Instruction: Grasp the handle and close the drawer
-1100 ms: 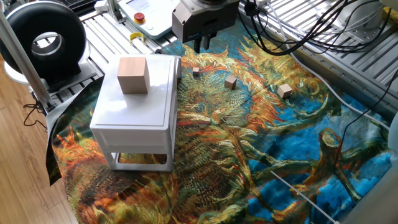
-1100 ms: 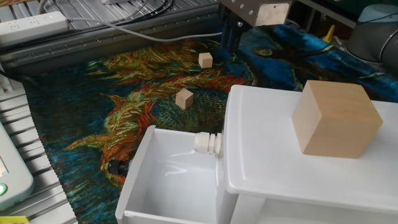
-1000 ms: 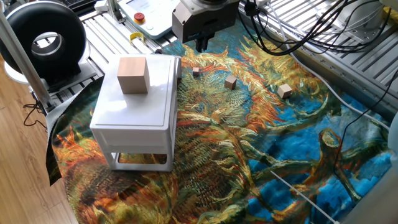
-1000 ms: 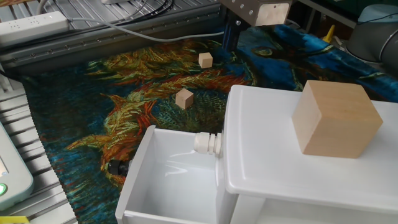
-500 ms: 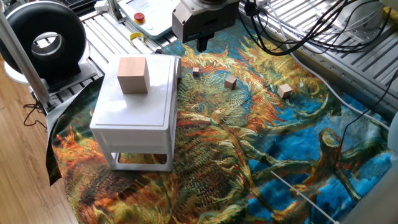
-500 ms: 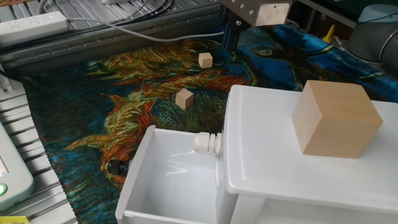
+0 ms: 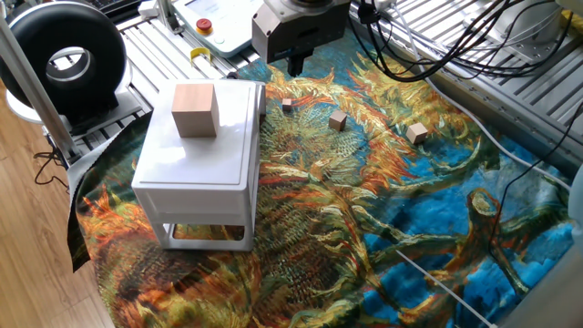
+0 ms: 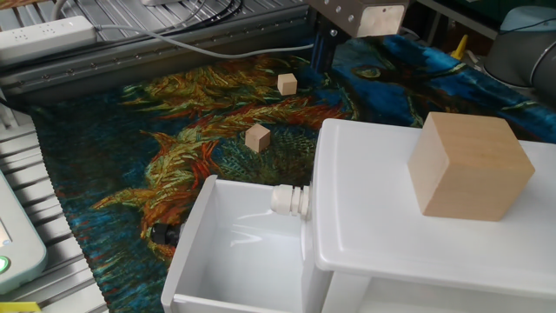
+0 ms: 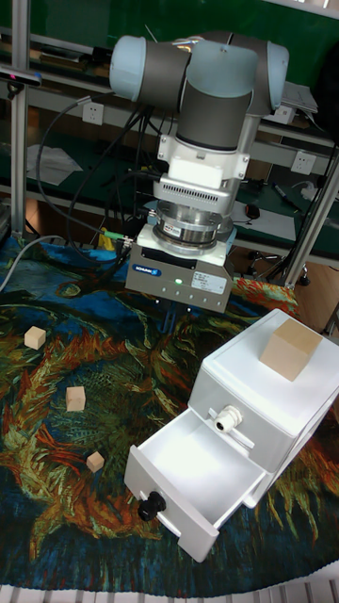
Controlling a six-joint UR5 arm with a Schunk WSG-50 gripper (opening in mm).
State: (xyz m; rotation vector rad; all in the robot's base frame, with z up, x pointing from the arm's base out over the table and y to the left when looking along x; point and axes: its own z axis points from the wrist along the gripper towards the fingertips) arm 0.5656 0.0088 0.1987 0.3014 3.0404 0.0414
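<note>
Painted cloth carries three small blocks at my three o'clock; my gripper, fingers pressed together, hangs beyond the empty open drawer.

A glossy white plastic cabinet with its smooth, shiny drawer pulled out sits on a printed cloth of matt, woven look. A pale, unvarnished wooden cube rests on the cabinet's gleaming top; small wooden blocks of the same raw finish lie on the fabric. The drawer's knob is black, the gripper body brushed metal with dark fingers, beside ribbed aluminium framing.
</note>
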